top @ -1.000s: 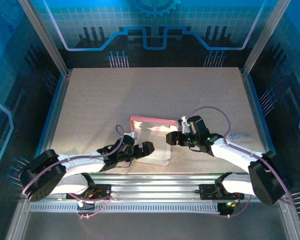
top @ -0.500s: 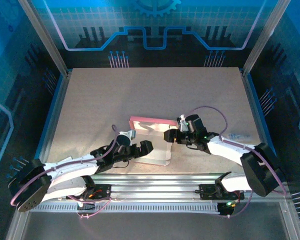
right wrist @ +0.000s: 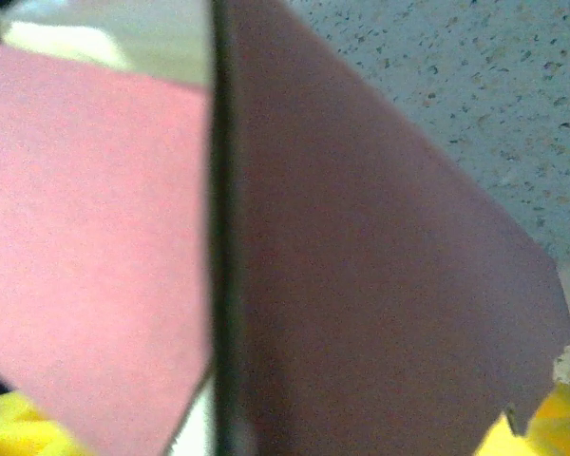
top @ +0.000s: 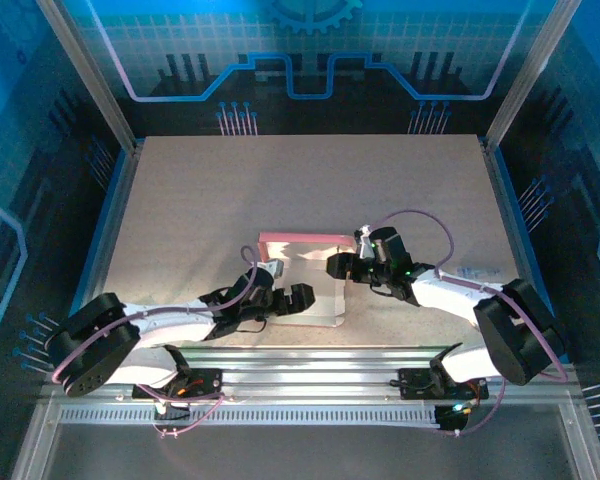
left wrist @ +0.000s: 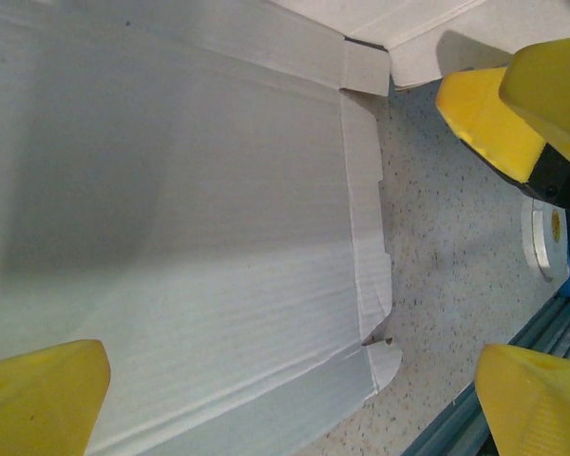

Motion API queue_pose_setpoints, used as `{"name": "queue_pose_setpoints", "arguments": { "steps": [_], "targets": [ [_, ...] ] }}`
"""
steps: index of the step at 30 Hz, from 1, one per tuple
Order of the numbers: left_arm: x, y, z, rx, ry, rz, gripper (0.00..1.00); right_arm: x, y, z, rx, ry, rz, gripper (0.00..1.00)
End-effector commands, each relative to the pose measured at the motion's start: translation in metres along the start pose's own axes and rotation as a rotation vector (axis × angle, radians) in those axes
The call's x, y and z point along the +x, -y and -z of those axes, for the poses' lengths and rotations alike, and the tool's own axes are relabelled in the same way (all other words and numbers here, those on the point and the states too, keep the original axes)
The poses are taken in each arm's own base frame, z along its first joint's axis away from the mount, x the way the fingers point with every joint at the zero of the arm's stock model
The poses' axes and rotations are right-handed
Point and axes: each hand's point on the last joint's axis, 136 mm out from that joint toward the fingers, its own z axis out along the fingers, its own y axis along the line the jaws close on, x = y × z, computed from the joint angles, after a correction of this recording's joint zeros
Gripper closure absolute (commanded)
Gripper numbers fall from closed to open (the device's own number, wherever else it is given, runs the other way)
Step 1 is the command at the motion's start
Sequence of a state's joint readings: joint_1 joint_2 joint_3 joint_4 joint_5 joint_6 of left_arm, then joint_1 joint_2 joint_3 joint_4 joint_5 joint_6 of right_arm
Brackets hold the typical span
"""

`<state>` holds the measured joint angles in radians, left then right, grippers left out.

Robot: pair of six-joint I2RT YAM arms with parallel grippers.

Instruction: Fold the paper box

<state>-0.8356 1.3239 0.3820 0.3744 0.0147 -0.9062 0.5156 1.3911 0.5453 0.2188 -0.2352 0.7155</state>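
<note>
**A:** Since a second ago, our right gripper (top: 338, 268) has crept toward eleven o'clock along the paper box (top: 302, 285); our left gripper (top: 292, 298) has hardly shifted.

**B:** We see the box in the middle of the table (top: 180, 200), whitish face up, with its pink far wall (top: 302, 238) raised at twelve o'clock.

**A:** Our left jaws gape wide over its seven-o'clock side, holding nothing. Our right jaws straddle the pink side flap (right wrist: 361, 237) at three o'clock; we cannot tell whether they bite.

**B:** To raise that flap well, we judge we should pin the base flat with the left and swing the right slowly along the crease, so the thin card doesn't buckle.
</note>
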Motion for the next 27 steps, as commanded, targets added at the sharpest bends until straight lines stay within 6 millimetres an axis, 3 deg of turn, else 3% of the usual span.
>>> {"name": "queue_pose_setpoints", "arguments": {
  "steps": [1, 12, 27],
  "targets": [
    [-0.008, 0.01, -0.005, 0.022, 0.033, -0.044, 0.01, -0.022, 0.0, -0.001, 0.014, 0.069, 0.007, 0.3],
    [0.019, -0.018, -0.013, -0.044, -0.048, -0.013, 0.01, -0.043, 0.017, -0.013, 0.039, 0.108, -0.013, 0.3],
    [0.042, -0.03, -0.016, -0.089, -0.116, -0.025, 0.01, -0.051, 0.056, -0.033, 0.226, 0.084, -0.012, 0.3]
  ]
}}
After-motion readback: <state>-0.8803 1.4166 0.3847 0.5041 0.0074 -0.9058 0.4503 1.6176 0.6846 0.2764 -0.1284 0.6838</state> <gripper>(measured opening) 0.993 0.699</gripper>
